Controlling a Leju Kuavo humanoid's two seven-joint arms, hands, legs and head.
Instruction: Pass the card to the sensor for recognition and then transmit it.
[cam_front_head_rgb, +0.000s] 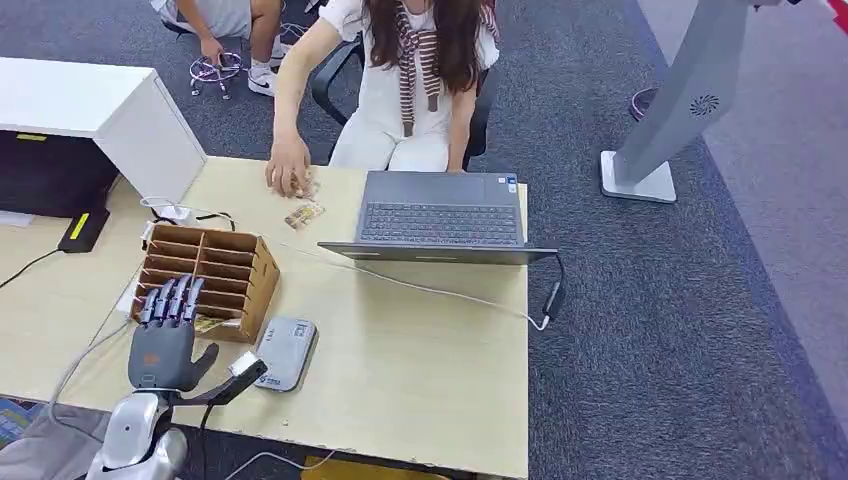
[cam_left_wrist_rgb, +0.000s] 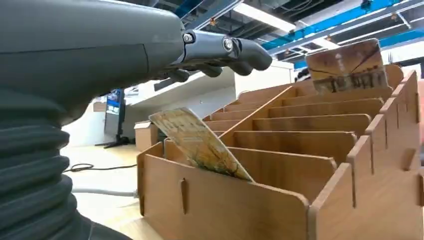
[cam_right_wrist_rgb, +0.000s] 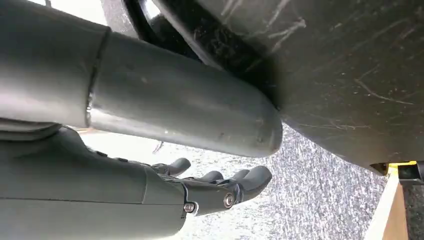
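A patterned card (cam_left_wrist_rgb: 200, 142) leans in the nearest slot of the wooden slotted organizer (cam_front_head_rgb: 225, 262), and it peeks out at that box's near edge as card (cam_front_head_rgb: 214, 324). My left hand (cam_front_head_rgb: 165, 330) hovers over that edge, fingers (cam_left_wrist_rgb: 225, 49) stretched flat above the slots and holding nothing. A second card (cam_left_wrist_rgb: 347, 65) stands at the far end of the organizer (cam_left_wrist_rgb: 300, 150). The grey card sensor (cam_front_head_rgb: 285, 351) lies on the table just right of my hand. My right hand (cam_right_wrist_rgb: 220, 187) hangs over carpet with its fingers loosely extended and nothing in them.
A person sits across the table (cam_front_head_rgb: 420, 390) with a hand (cam_front_head_rgb: 288, 165) on loose cards (cam_front_head_rgb: 305, 213). An open laptop (cam_front_head_rgb: 440, 210) stands at the far right, its cable (cam_front_head_rgb: 450, 295) trailing across the tabletop. A white cabinet (cam_front_head_rgb: 110, 110) borders the far left.
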